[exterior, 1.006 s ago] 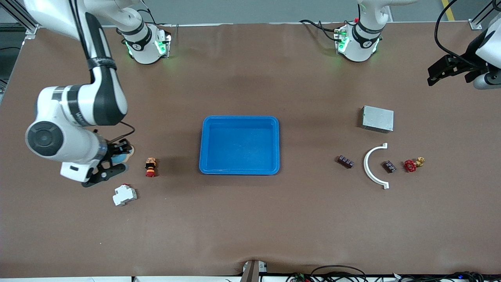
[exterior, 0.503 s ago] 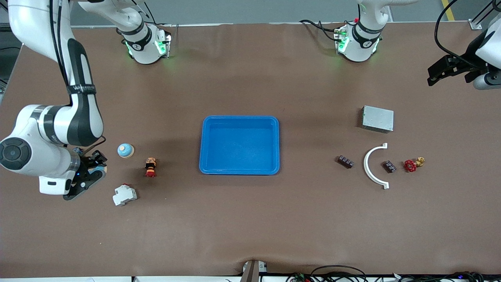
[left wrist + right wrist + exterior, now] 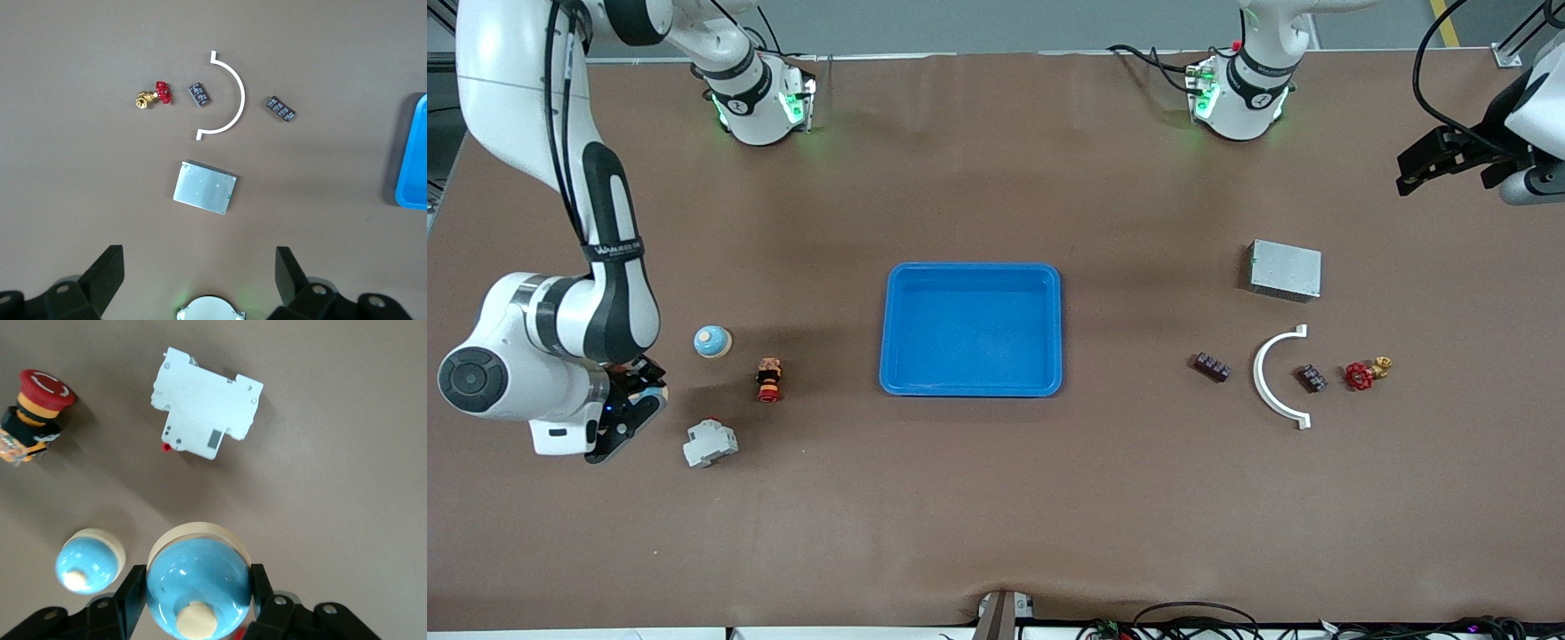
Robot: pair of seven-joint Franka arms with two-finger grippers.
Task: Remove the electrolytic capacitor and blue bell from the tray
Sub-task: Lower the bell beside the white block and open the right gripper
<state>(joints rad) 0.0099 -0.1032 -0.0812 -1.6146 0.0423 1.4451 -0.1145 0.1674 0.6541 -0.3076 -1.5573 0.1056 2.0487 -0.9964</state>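
The right end effector has shifted slightly, still gripping a bell.

Even, bright overhead light; soft shadows beside the tray. The held bell shows small glare spots. Pictures are sharp.

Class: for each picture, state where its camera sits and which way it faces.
Front: high across the table, facing both arms' bases.
Left wrist: looks down past the left gripper, jaws open, at the metal box.
Right wrist: looks down; right gripper clamps a bell.
Shared: front and right wrist show the breaker.
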